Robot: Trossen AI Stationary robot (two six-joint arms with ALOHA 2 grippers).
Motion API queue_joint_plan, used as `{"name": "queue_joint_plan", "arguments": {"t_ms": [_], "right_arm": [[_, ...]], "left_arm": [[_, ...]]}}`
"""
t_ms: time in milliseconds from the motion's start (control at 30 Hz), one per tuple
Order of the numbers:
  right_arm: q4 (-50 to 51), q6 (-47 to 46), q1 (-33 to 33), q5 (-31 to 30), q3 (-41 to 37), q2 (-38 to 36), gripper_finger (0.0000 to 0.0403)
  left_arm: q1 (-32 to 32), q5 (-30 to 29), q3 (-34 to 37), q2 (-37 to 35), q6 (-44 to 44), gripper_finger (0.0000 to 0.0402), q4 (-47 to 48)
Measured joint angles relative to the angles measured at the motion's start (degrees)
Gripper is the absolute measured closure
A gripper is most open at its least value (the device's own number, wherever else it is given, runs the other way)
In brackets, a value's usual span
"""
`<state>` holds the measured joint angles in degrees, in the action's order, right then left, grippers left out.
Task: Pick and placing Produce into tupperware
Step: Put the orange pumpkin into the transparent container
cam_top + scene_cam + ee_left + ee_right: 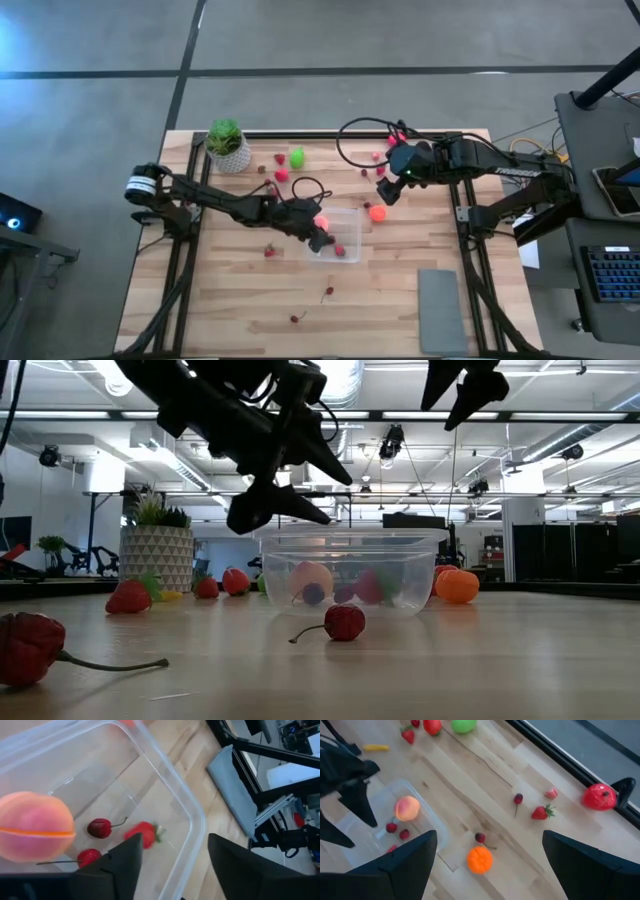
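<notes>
The clear tupperware (340, 232) is seen near the middle of the wooden counter (240, 300), and it serves as the landmark here. Inside it a peach-coloured ball (35, 826), two cherries (99, 827) and a small strawberry (145, 833) are held. The left pincer (320, 240) is hung just above the container's left part, over its rim, with its fingers (120, 865) spread apart and nothing between them.

The right pincer (388, 190) is raised over the counter to the upper right of the tupperware, its fingers (405, 857) wide apart and empty. An orange ball (377, 212) is found just beside the container's right edge, with a cherry (480, 838) near it. Another cherry (343, 622) is seen on the counter close in front of the container in the low view.

Farther up and left of the tupperware, a lime-green piece (297, 156) and red fruits (281, 174) are scattered near a potted plant (228, 145). A grey pad (442, 308) is laid well apart, to the lower right of the container.
</notes>
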<state>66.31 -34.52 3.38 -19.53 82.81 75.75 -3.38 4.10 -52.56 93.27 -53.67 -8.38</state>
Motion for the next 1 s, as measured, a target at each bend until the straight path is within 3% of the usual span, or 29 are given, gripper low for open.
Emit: {"name": "queue_joint_plan", "arguments": {"t_ms": [200, 433, 767, 1000], "right_arm": [[3.01, 0.0, -0.11, 0.08, -0.5, 0.17, 0.0048], [3.24, 0.0, -0.11, 7.01, -8.04, 0.25, 0.0048], [-16.32, 10.16, -1.16, 11.17, -27.25, 1.15, 0.0049], [-19.06, 20.1, -1.11, 10.3, -33.11, 1.03, 0.0049]], "left_arm": [[0.06, -0.03, 0.35, -0.85, 0.03, 0.0131, 0.5], [0.72, -0.07, 0.46, -6.08, 2.78, 0.0121, 10.84], [0.8, -7.76, 0.47, -18.03, 11.23, 0.0121, 19.26], [0.81, -12.7, 2.58, -24.34, 18.35, 0.0121, 25.07]]}}
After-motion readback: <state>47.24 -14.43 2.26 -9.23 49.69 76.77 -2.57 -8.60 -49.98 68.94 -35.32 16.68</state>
